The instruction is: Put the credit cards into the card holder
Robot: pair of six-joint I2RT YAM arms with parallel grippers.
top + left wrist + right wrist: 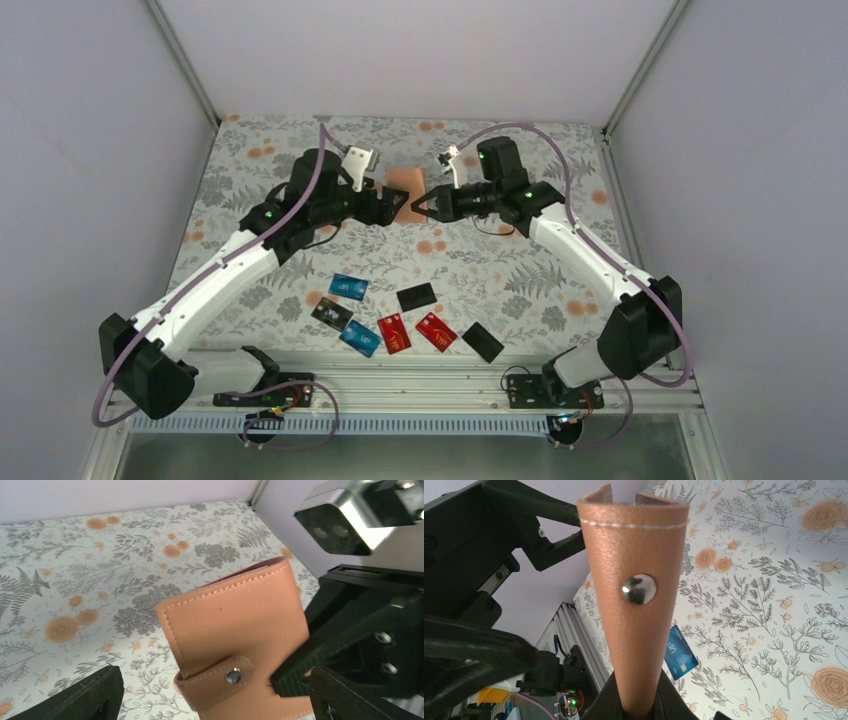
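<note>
The holder (407, 186) is clamped in the right gripper (421, 203), presumably to be steadied for opening, while the left gripper (391, 206) is held spread beside it, cards (394, 333) untouched.

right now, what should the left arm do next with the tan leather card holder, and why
Probably close the open left gripper on the snap tab and peel it open: the right gripper pinches the tan leather card holder, whose stud looks fastened, so nothing can go in.
</note>
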